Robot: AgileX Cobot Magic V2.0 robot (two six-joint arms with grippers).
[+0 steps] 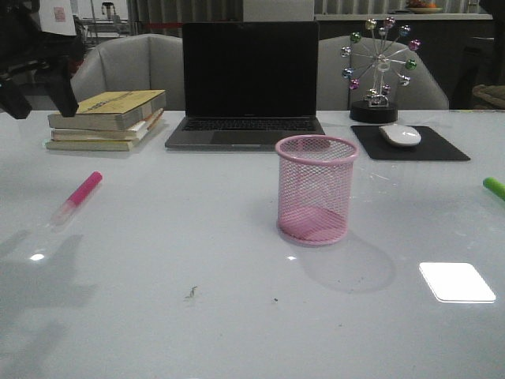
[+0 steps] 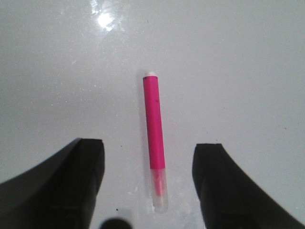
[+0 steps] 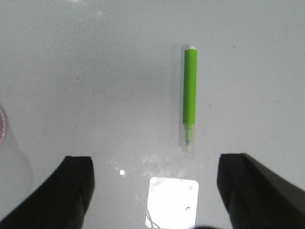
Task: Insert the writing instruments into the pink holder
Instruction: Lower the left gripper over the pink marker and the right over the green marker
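Both claws spread wide, holding nothing, left gripper [image 2: 148, 191] over the pink marker [image 2: 154, 124]. Looks light, stiff, slick plastic, so I'd pinch mid-barrel. Same for the green marker [image 3: 189, 86] under the right gripper [image 3: 155, 191].

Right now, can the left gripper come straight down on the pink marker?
Probably yes. The left gripper hangs open above the pink marker, which lies flat on the table between its fingers, nothing beside it.

left end effector [image 2: 148, 191] raised, jaws wide apart, right end effector [image 3: 155, 191] likewise spread, both empty
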